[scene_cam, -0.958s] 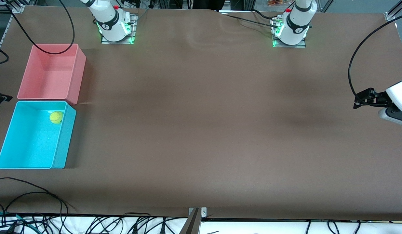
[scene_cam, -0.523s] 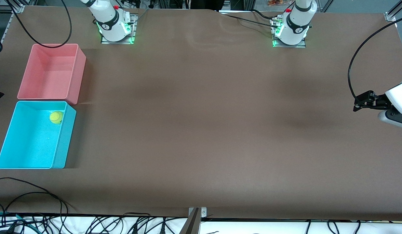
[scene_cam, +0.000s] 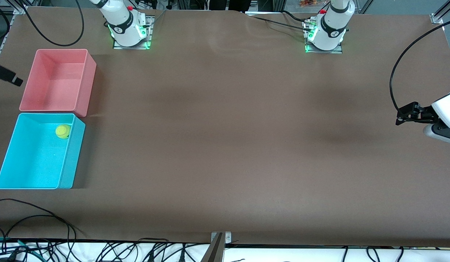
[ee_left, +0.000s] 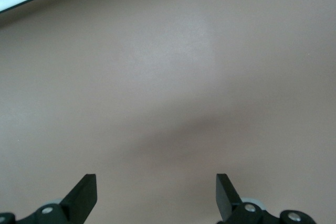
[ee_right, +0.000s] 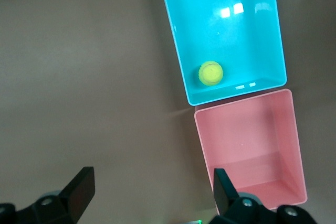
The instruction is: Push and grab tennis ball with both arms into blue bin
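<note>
Front view: the tennis ball [scene_cam: 63, 131] is sat inside the blue bin [scene_cam: 71, 156], by the wall nearest the pink bin [scene_cam: 86, 85]. Left wrist view: the left gripper [ee_left: 156, 195] is spread wide over bare counter [ee_left: 168, 77]. Right wrist view: the right gripper [ee_right: 152, 192] is also spread, nothing pinched.

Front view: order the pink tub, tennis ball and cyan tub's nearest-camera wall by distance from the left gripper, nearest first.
From the open left gripper, at the left arm's end:
1. Pink plastic tub, farthest from the camera.
2. Yellow-green tennis ball, inside the cyan tub.
3. Cyan tub's camera-side wall.
</note>
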### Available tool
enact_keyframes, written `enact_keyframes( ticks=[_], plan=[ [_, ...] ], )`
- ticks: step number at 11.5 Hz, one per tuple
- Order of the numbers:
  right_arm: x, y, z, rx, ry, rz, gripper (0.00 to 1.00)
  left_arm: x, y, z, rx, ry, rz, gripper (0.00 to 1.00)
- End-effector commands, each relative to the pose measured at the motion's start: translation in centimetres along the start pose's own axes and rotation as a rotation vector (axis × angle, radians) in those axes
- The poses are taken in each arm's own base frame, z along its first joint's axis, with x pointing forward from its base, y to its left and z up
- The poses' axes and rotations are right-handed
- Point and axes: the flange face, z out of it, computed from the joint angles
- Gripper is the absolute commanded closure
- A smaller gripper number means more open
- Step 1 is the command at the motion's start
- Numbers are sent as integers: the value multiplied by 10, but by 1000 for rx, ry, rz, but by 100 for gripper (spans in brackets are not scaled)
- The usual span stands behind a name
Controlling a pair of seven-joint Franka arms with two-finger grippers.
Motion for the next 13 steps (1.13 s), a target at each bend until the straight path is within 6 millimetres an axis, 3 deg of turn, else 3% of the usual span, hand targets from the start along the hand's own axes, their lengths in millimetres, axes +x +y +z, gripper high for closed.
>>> enact_keyframes(
  ticks=[1, 2, 5, 6, 13],
  plan=[
    [-22, -50, -10, -79, 20, -150, 0, 3, -4, -3, 33, -3, 5, 0],
    [-24, -70, -8, -96, 26, -183, 0, 2, -5, -4, 34, -2, -1, 0],
    [-18, -85, 1, -88, 6, -161, 0, -5, 1, -23, 39, 18, -5, 0],
    [-17, -94, 2, -92, -1, -177, 0, -12, 5, -38, 44, 39, -4, 0],
    [-14, -89, -15, -64, -10, -189, 0, -21, 13, -35, 14, -34, 9, 0]
  ],
)
